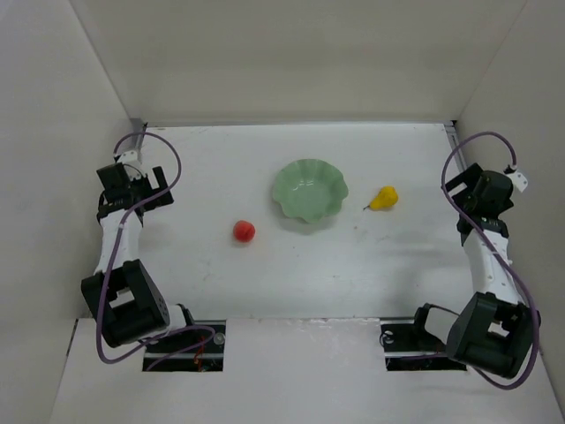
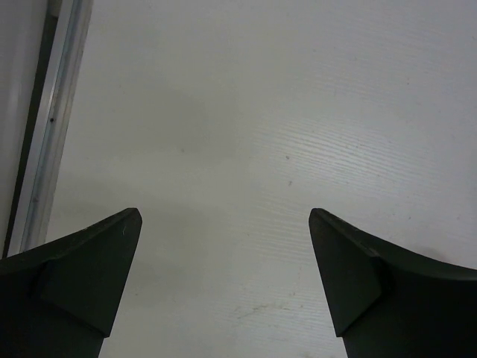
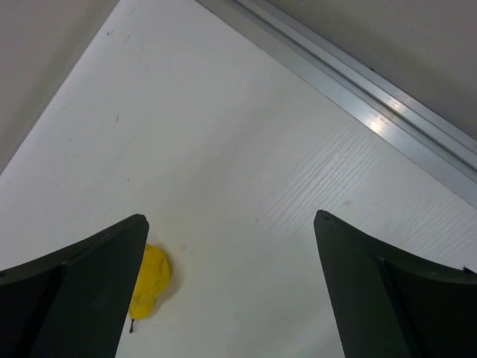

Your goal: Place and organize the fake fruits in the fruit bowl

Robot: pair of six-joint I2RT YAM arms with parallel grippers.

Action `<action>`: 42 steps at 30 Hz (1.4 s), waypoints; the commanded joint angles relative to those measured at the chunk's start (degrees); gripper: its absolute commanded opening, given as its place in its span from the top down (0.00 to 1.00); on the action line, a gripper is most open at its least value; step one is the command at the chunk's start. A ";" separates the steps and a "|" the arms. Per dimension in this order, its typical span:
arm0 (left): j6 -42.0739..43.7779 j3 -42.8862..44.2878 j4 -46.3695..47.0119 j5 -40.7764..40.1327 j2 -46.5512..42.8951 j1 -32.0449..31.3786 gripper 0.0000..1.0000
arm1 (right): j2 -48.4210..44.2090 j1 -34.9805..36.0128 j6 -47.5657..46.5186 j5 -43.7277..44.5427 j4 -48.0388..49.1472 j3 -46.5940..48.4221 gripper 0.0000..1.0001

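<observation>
Bowl (image 1: 309, 193), pale green, wavy rim: upright near the middle of the white surface (image 1: 282, 283), a little toward the far wall, nothing in it. The central spot looks chosen so that either arm can reach it.

Pear (image 1: 384, 198), yellow, thin stem: lying on its side just right of the bowl, near the rim but apart from it, stem end turned toward the bowl's side. From the right wrist it shows low down, partly hidden behind one finger. It falls on the right arm's side, so I'd take it as that arm's piece.

Apple (image 1: 244, 231), red, round: loose on the surface left of the bowl and nearer the arms, with a clear gap between the two. It lies in the left arm's half. Being a ball, it may roll if nudged.

Left gripper (image 2: 223, 216): jaws spread wide, nothing between them. Beneath it is bare surface and a metal rail (image 2: 45, 112) along the edge. It is parked at the far left, well apart from the apple.

Right gripper (image 3: 231, 220): jaws likewise wide apart and empty, held above the surface at the far right, with the pear off to one side of the gap, not within it. The wide spread suits a descent over the fruit.

State of the job: neither fruit is in the bowl, and both placements are yet to be made. The pear looks the likelier first pick.
</observation>
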 commanded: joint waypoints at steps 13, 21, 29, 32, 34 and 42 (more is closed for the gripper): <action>5.44 -2.39 4.87 6.12 -1.78 1.47 0.00 | 10.42 22.10 4.03 6.42 1.49 1.41 0.00; 7.02 -3.27 4.52 5.68 -2.57 0.33 0.00 | 22.12 26.33 12.14 3.85 4.21 2.19 0.00; 7.46 -3.71 4.43 5.94 -3.19 0.76 0.00 | 25.54 27.91 14.08 7.19 2.73 7.11 0.00; 7.55 -3.97 4.61 5.94 -3.28 1.03 0.00 | 29.49 27.91 12.95 6.84 1.41 10.01 0.00; 7.64 -3.88 4.61 5.94 -3.36 1.03 0.00 | 32.83 27.91 11.97 6.58 0.18 12.38 0.00; 7.81 -4.23 4.52 5.94 -3.71 1.47 0.00 | 34.52 27.91 10.40 5.88 -0.09 14.06 0.48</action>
